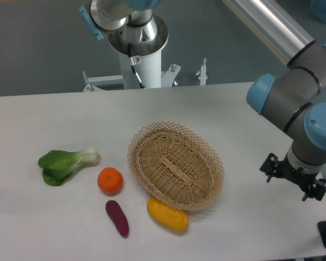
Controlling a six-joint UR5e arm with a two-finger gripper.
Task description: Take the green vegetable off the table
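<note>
1. Here's the table, white and wide, filling most of the frame, with the produce gathered in the lower middle and lower left.
2. The arm comes in from the upper right and bends down at the right edge, well apart from everything it needs.
3. The basket sits in the centre, oval and wicker, nothing in it, squarely between the arm and the target.
4. There's the bok choy, lower left, lying flat on the table, dark leaves toward the left edge, pale stem end pointing right at the orange.
5. The yellow fruit touches the basket's lower rim; the orange sits just beside the bok choy's stem end; the sweet potato lies below the orange.
6. The hand hangs low at the right edge, holding nothing. Spread or pressed together? Spread; the fingers stand apart, small and dark.
7. Risks, as I judge them: a low sweep across could clip the basket; a grip on the leaves alone may slip or tear; coming in near the stem could nudge the orange and send it rolling.
</note>
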